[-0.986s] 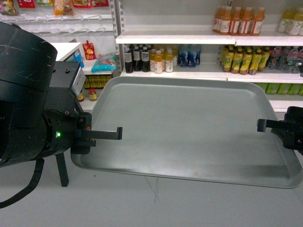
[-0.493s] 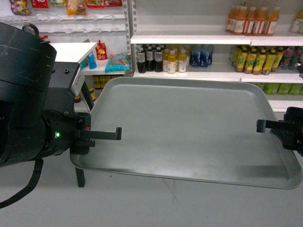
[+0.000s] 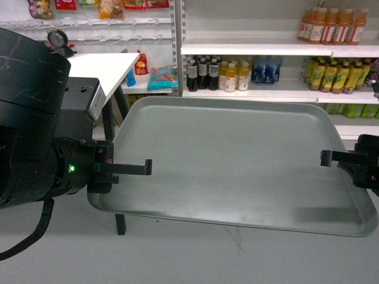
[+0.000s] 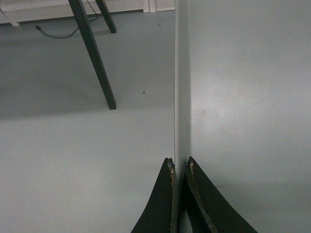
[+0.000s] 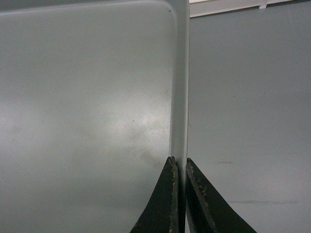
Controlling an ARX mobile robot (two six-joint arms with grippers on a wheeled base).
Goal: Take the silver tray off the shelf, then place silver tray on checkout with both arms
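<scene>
Both end effectors are pinching the tray: our left end effector (image 3: 144, 167) grips its left rim, and our right end effector (image 3: 326, 157) grips its right rim. In the left wrist view the two black fingers (image 4: 163, 199) press together on the thin raised edge of the silver tray (image 4: 243, 97), with bare grey floor (image 4: 73, 160) to the left of it. The right wrist view shows the same from the other side, our fingers (image 5: 163, 204) pressed onto the rim about midway along that side of the tray (image 5: 87, 111).

From the head view, the silver tray (image 3: 237, 160) hangs level between our arms, above the floor (image 3: 177, 260) and touching nothing but our fingers. A green light glows on our bulky left arm (image 3: 35, 118).

Beyond the tray's far edge stand white shelves (image 3: 249, 49) stocked with bottled drinks (image 3: 219, 76) (dark, orange and yellow ones). At far left we see a white surface (image 3: 103, 66) on black legs (image 3: 120, 223), one leg showing below the tray's near left corner. Snack packets (image 3: 161, 77) lie on a low shelf just right of that surface.
</scene>
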